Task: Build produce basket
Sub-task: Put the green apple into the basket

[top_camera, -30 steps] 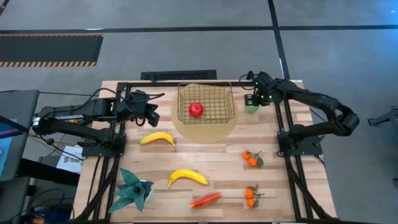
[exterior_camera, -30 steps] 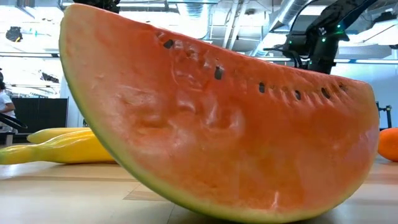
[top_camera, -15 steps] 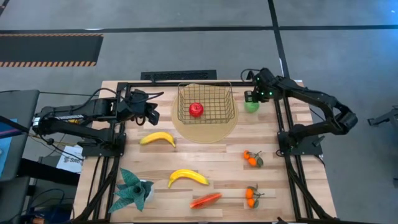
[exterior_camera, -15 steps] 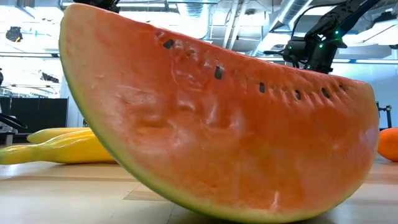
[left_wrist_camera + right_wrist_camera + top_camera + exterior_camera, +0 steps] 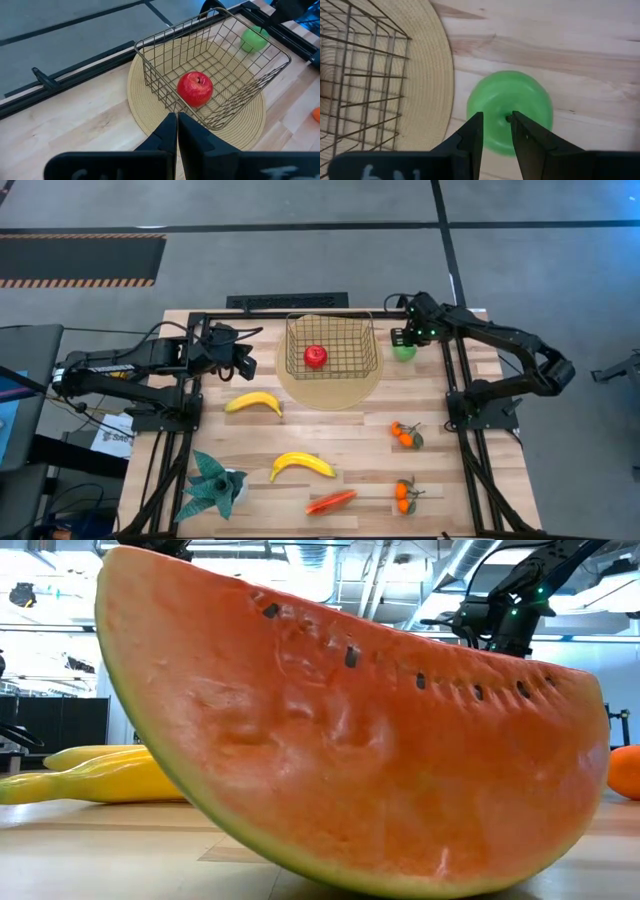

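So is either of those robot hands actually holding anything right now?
No. The right hand hovers open right above the round green apple on the wooden table beside the basket, not gripping it. The left hand is shut on nothing.

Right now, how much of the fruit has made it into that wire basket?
Done: only the red apple lies in the basket. In hand: the right gripper hangs over the green apple beside the basket, jaws partly apart, the apple on the table, not yet gripped. Left: two bananas, two tangerine clusters and the watermelon slice. The left gripper waits shut.
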Robot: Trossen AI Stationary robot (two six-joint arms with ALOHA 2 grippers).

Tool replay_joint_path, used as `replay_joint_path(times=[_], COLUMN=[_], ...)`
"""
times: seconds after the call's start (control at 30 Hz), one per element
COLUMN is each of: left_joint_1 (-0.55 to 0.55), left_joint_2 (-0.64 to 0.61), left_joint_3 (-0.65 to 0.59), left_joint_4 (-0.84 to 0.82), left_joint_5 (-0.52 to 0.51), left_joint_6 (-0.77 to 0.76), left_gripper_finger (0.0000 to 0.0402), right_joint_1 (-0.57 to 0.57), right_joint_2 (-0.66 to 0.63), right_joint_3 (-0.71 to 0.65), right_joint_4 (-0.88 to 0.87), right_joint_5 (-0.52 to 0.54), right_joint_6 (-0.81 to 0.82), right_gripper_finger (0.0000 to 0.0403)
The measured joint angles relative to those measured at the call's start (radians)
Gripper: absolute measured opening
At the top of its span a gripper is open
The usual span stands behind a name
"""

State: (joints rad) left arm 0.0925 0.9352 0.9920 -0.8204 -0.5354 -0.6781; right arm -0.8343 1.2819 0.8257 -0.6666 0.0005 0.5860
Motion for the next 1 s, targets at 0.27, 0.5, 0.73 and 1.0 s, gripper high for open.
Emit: replay_joint_path(times=[0.27, 0.5, 0.73, 1.0], left_joint_1=[0.000, 0.000, 0.000, 0.000], left_joint_2=[0.000, 0.000, 0.000, 0.000], left_joint_3=[0.000, 0.000, 0.000, 0.000], left_joint_4=[0.000, 0.000, 0.000, 0.000], left_joint_5=[0.000, 0.001, 0.003, 0.011], left_joint_6=[0.000, 0.000, 0.000, 0.000], left_gripper_finger=[0.0000, 0.0000, 0.0000, 0.0000], right_joint_1=[0.003, 0.013, 0.044, 0.038], right_joint_2=[0.000, 0.036, 0.118, 0.097], right_joint_3=[0.000, 0.000, 0.006, 0.001], right_joint_4=[-0.022, -0.041, -0.019, 0.001], right_joint_5=[0.055, 0.056, 0.063, 0.074], right_joint_6=[-0.001, 0.015, 0.008, 0.008], right_gripper_finger=[0.0120, 0.0120, 0.0120, 0.0120])
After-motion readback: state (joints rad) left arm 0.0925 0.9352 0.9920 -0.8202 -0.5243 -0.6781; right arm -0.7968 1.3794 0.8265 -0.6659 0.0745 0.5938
